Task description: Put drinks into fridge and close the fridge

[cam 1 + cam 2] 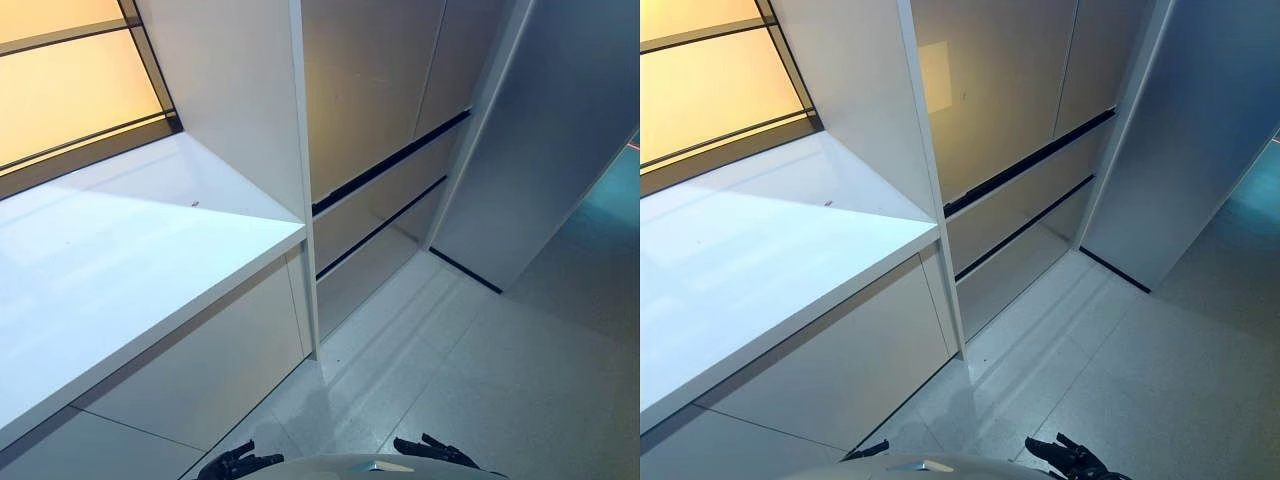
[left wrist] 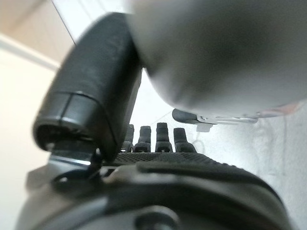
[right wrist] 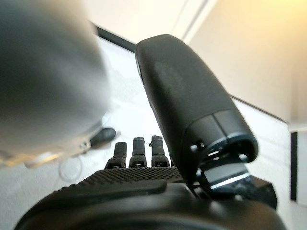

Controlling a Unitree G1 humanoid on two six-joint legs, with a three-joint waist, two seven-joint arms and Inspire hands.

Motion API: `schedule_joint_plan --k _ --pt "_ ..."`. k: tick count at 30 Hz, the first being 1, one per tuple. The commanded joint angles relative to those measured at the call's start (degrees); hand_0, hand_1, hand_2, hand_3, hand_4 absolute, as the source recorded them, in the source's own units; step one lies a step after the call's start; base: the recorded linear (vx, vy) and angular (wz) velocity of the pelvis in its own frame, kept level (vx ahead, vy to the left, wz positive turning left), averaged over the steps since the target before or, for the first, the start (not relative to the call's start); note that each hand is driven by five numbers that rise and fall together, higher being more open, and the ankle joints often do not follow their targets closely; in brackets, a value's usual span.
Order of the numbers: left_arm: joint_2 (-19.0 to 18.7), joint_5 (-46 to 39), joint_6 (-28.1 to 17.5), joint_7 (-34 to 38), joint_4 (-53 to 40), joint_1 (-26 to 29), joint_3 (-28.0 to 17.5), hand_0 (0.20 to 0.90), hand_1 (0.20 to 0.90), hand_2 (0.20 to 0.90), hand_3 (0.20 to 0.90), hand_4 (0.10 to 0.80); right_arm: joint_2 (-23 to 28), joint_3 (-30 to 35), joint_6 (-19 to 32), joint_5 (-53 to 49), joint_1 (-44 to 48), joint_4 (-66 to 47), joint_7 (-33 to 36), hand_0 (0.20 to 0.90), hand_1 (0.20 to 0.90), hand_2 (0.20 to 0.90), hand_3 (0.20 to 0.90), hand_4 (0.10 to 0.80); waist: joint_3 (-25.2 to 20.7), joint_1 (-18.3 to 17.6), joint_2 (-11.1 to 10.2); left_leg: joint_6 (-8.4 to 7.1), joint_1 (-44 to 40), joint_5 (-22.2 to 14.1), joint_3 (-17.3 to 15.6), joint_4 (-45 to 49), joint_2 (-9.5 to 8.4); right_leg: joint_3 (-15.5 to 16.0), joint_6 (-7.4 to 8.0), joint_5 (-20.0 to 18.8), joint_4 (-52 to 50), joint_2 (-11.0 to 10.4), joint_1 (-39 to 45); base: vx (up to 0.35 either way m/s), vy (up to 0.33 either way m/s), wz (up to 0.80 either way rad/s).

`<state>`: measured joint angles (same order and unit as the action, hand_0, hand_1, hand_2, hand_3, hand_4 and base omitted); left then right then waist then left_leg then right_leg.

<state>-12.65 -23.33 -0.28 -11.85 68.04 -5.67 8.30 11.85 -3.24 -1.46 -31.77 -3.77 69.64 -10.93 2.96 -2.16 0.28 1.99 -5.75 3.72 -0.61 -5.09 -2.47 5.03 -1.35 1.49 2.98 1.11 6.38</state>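
Fingers straight and relaxed on both: your left hand [image 2: 158, 158] and right hand [image 3: 144, 163] hang low, holding nothing. No drinks show anywhere (white counter [image 1: 120, 260] looks bare). Fridge door [image 1: 560, 140] stands well ahead of the fingertips, beside the tall cabinet [image 1: 380, 90]. Expect drinks rigid, possibly slick; grasp around mid-body, I'd judge.

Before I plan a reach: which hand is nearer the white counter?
Left. The left hand hangs low just off the white counter front's base panels; the right hand hangs farther out over the open floor. Both hold nothing.
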Motion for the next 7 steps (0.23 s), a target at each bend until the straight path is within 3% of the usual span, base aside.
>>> schedule_joint_plan --k 1,7 --pt "0.64 3.28 -2.42 -1.52 2.06 2.12 0.19 0.9 0.9 0.9 0.9 0.8 -0.39 -1.06 4.5 4.43 2.75 -0.24 -2.33 0.9 0.9 0.9 0.9 0.8 0.57 0.95 -0.66 -0.04 -0.47 -5.62 -1.63 2.69 -0.45 1.0 2.43 0.04 -2.81 -0.26 -1.38 -0.006 0.005 -0.04" --pt "0.56 1.94 -3.08 -1.69 0.46 3.27 1.5 0.9 0.9 0.9 0.9 0.8 -0.3 -5.1 3.7 9.95 3.59 -0.58 -4.32 0.9 0.9 0.9 0.9 0.8 0.36 1.41 -0.65 -0.25 -0.39 -5.4 -1.21 2.3 -0.43 1.54 2.57 0.05 -2.5 -0.46 -1.22 -0.003 0.001 -0.01"
